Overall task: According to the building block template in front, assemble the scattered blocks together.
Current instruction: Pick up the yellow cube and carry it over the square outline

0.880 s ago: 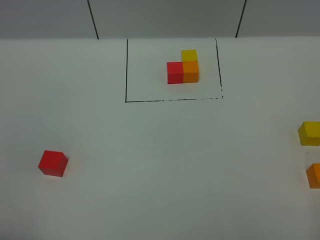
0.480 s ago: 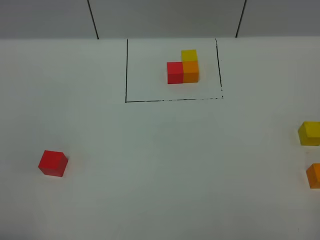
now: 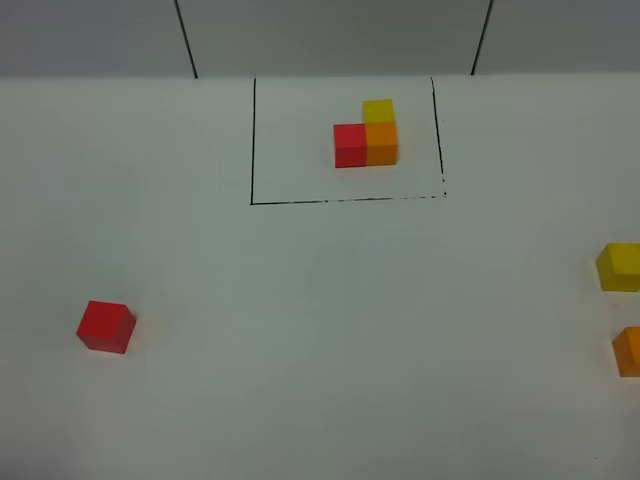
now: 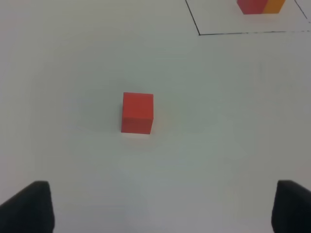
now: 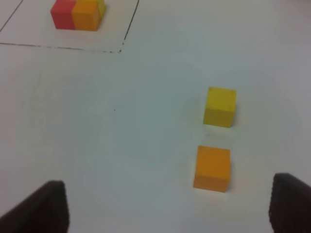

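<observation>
Broadly, a plain white desk (image 3: pixel 300 350) fills the exterior high view, matte and unmarked apart from a thin black frame (image 3: pixel 345 200) drawn at its far middle. Behind the desk stands a pale grey wall (image 3: pixel 330 35), split by two dark slanting seams (image 3: pixel 186 40).

Inside the frame, toward its right side, sits the building block template (image 3: pixel 366 135): a red and an orange cube side by side and touching, with a yellow one behind the orange, making an L.

The loose blocks lie well apart from it. The red cube (image 3: pixel 105 327) rests alone on the near left of the desk. The yellow cube (image 3: pixel 620 267) and the orange cube (image 3: pixel 628 351) sit at the right edge of the view, near each other but not touching, the orange one nearer the camera.

Neither arm shows in the high view. In the left wrist view, the left gripper (image 4: pixel 160 206) has its dark fingers spread wide with nothing between them, and the red cube lies on the desk ahead of it, untouched. In the right wrist view, the right gripper (image 5: pixel 167 206) also stands apart and holds nothing; the orange cube is ahead of its fingertips, with the yellow cube just beyond.
</observation>
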